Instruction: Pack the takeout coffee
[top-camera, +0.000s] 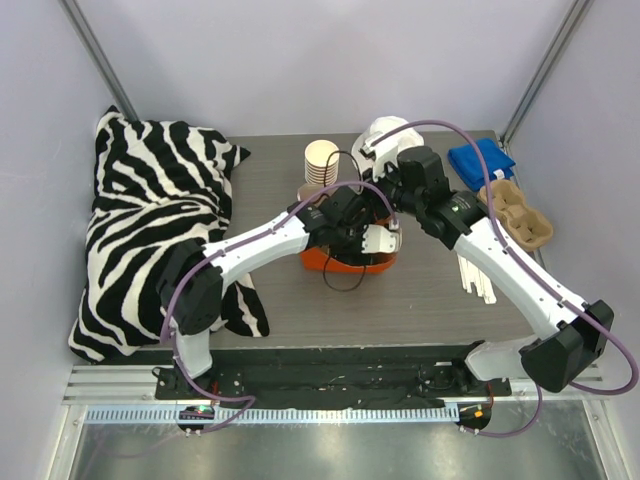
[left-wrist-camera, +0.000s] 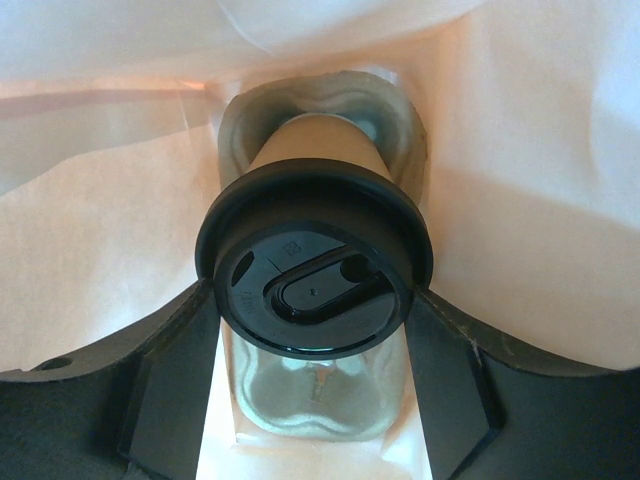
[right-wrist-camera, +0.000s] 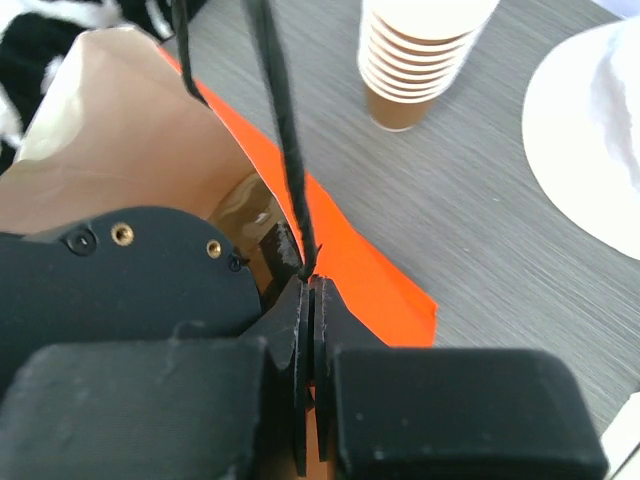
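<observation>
The left end effector (left-wrist-camera: 315, 305) stands wide, its fingers pressed on both sides of the takeout coffee (left-wrist-camera: 312, 262), which sits between them down inside the orange bag (right-wrist-camera: 352, 262). The right end effector (right-wrist-camera: 313, 300) is fully closed on the black cord handle (right-wrist-camera: 283, 120), probably to keep the bag's mouth open.

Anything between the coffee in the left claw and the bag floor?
Yes, a tray. The takeout coffee sits in the left claw inside the bag, over a clear moulded tray at the bottom; the lid hides its base. The right claw pinches the bag's black handle.
</observation>
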